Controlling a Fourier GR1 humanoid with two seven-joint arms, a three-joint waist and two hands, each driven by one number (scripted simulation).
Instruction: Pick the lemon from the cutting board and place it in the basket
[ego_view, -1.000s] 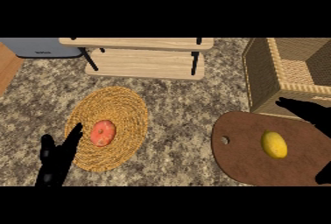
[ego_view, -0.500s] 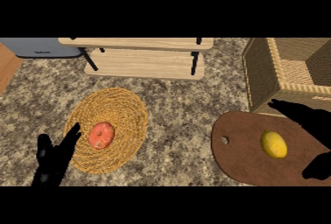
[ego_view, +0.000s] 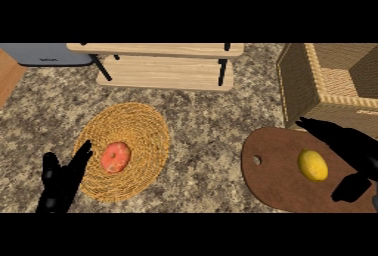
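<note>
Lying on the brown cutting board (ego_view: 284, 172) at the lower right of the frame, the yellow lemon (ego_view: 313, 165) sits toward the board's right side, untouched. The right hand (ego_view: 356, 150) hovers at the right edge, its fingers spread, reaching over the board's upper right while the thumb shows below the lemon; it holds nothing. The wicker basket (ego_view: 299, 85) stands at the upper right, just beyond the board. On the speckled stone surface (ego_view: 207, 115), a round woven mat (ego_view: 144, 125) at lower left carries a red-orange fruit (ego_view: 114, 156). The left hand (ego_view: 60, 181) rests open at the lower left edge, fingers up, beside the mat. A wooden shelf rack (ego_view: 166, 72) stands at top centre, a grey appliance (ego_view: 44, 54) at upper left.
</note>
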